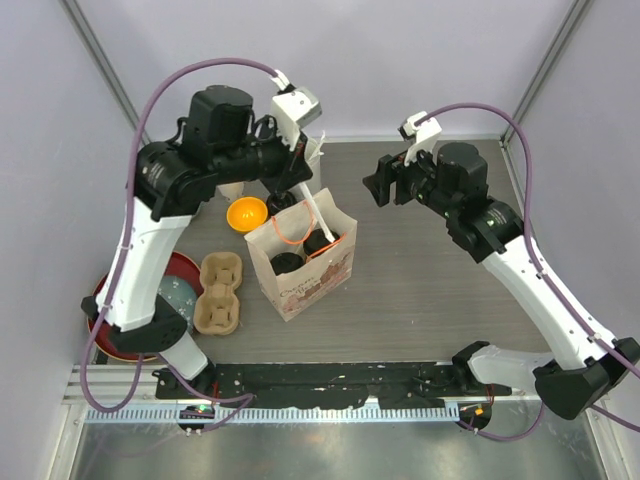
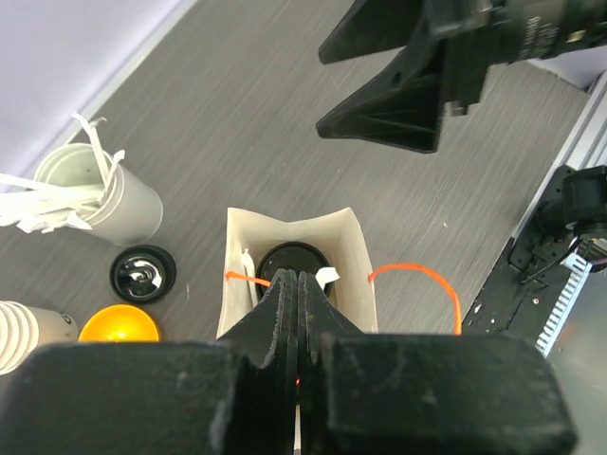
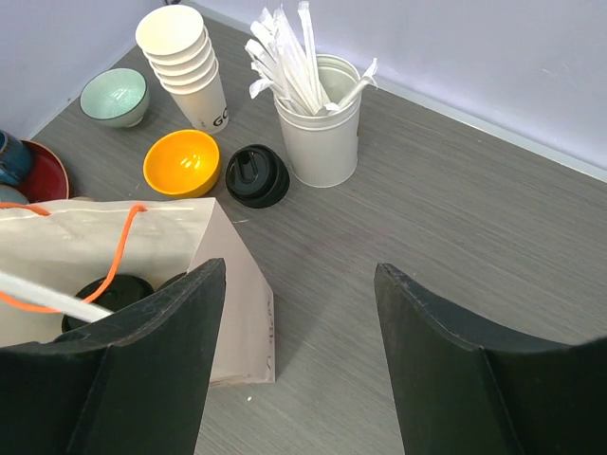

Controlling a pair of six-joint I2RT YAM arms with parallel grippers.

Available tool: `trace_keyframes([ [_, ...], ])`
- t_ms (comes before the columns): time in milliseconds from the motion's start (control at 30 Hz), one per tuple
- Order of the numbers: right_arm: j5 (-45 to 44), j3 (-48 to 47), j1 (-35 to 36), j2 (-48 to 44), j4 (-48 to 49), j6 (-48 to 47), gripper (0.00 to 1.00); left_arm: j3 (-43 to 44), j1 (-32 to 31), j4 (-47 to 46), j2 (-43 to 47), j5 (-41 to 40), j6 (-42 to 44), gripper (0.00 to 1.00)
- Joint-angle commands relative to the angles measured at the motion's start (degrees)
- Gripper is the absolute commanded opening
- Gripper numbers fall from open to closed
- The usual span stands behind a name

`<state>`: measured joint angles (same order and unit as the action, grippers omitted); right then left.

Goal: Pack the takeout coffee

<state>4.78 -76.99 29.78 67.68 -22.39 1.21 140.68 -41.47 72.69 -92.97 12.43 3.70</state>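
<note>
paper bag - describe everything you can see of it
The bag is cream paper with a reddish print on its front and orange cord handles. It stands upright and open on the grey table, beside a cup carrier. Two black-lidded cups sit inside, and a white straw slants into its mouth.

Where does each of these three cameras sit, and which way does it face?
Top external: above and behind the bases, looking down; left arm, holding a straw over the paper bag, and right arm show.
Left wrist: on the left arm, looking down into the bag; shut left fingers show, open right fingers above.
Right wrist: on the right arm, looking down and left; right fingers show.
Both wrist views share bag, orange bowl, cup of straws.
</note>
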Motion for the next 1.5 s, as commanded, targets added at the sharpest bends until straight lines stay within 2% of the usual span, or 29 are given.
trace_keyframes([
  [0, -1.8, 0.2, -0.2, -3.2, 1.0, 0.0, 0.69, 0.0, -1.2, -2.2, -1.9, 0.7, 0.5, 0.00],
  [400, -1.2, 0.2, -0.1, -3.1, 0.2, -0.7, 0.69, -4.8, -4.3, -6.9, -6.3, -9.7, 7.2, 0.00],
  [700, 1.5, 0.5, -0.1, -2.6, 0.4, -1.0, 0.70, -15.4, -4.4, -11.2, -5.6, -8.5, 11.2, 0.00],
  [1000, 1.6, 1.1, -0.1, -3.7, 0.1, -1.0, 0.70, -19.0, -4.2, -12.0, -6.1, -6.7, 10.7, 0.00],
  [1133, 1.2, 1.1, -0.1, -3.4, -0.9, -1.0, 0.74, -18.9, -3.3, -12.0, -6.0, -5.7, 9.1, 0.58],
  [1233, 0.2, 1.1, -0.2, -3.3, -1.2, -1.0, 0.76, -15.5, -2.2, -11.3, -5.6, -4.8, 7.9, 0.75],
  [1367, -2.9, 1.0, -0.2, -2.9, -1.8, -1.0, 0.78, -9.5, 0.0, -9.8, -4.5, -3.8, 6.5, 0.81],
  [1467, -4.5, 0.5, -1.8, -1.6, -3.4, -0.3, 0.80, -8.8, 3.9, -9.7, -2.2, -3.2, 5.1, 0.85],
])
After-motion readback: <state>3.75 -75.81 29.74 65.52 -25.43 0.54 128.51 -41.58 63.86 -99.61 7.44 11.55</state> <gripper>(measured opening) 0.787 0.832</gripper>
